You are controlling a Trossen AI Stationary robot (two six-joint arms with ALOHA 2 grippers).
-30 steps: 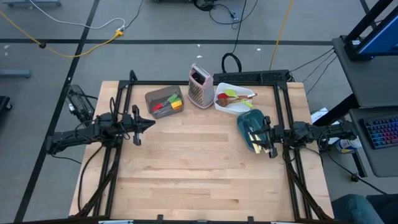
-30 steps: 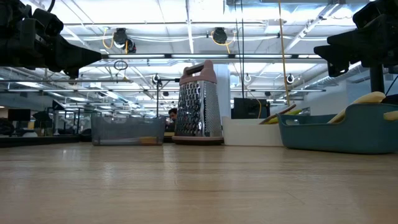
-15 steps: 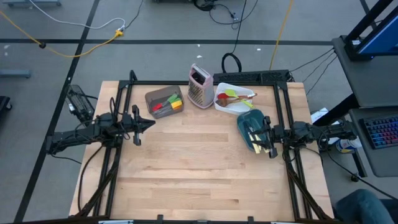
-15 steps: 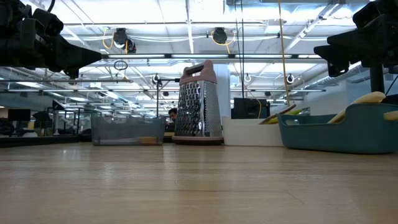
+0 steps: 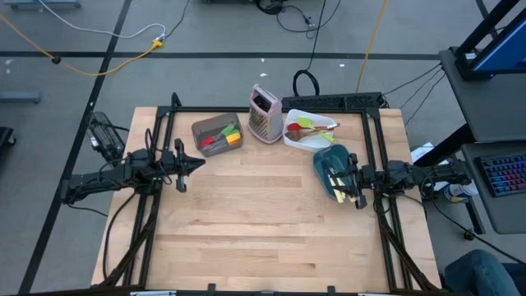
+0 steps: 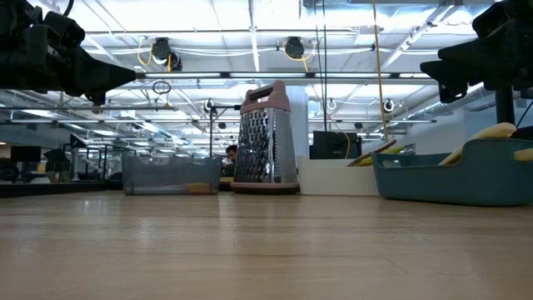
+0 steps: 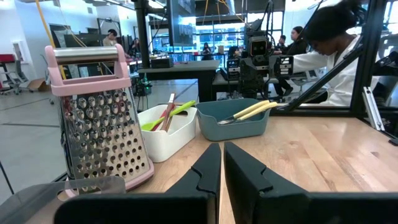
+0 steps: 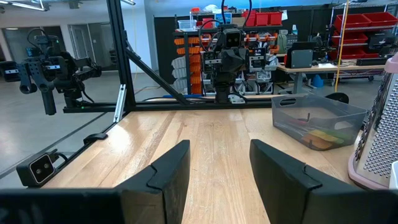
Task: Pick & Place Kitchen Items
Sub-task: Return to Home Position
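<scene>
The slim utensils lie in three containers at the table's far side. Red, green, orange and yellow spatulas (image 5: 220, 136) lie in the grey container (image 5: 205, 127). Red and green spoons and a wooden one (image 5: 308, 127) lie in the white container (image 5: 297, 141). Cream-handled knives (image 5: 335, 182) lean on the rim of the teal container (image 5: 325, 160). My left gripper (image 5: 197, 164) is shut and empty above the table's left part, its fingers (image 7: 208, 163) level. My right gripper (image 5: 355, 187) is open and empty, above the teal container, seen also in its wrist view (image 8: 219, 146).
The upright metal grater with pink trim (image 5: 265, 115) stands between the grey and white containers. A black frame (image 5: 271, 109) runs round the table's back and sides. The bare wooden top (image 5: 263, 222) lies in the middle and near part. A person (image 7: 336, 50) sits beyond the table's right side.
</scene>
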